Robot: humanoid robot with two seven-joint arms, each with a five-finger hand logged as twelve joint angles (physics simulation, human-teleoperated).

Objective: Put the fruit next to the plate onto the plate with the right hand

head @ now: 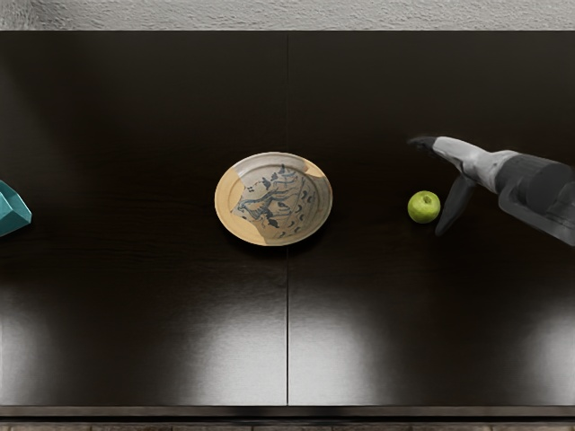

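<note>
A small green apple [424, 206] lies on the dark table to the right of a round tan plate [273, 198] painted with a blue pattern. My right hand [440, 184] reaches in from the right edge, just to the right of the apple. Its fingers are spread: one points left above the apple, another hangs down beside the fruit's right side. Nothing is held. The plate has nothing on it.
A teal object [13, 208] pokes in at the left edge of the dark table [287, 323]. A seam runs down the table's middle, under the plate. A pale wall strip borders the far edge.
</note>
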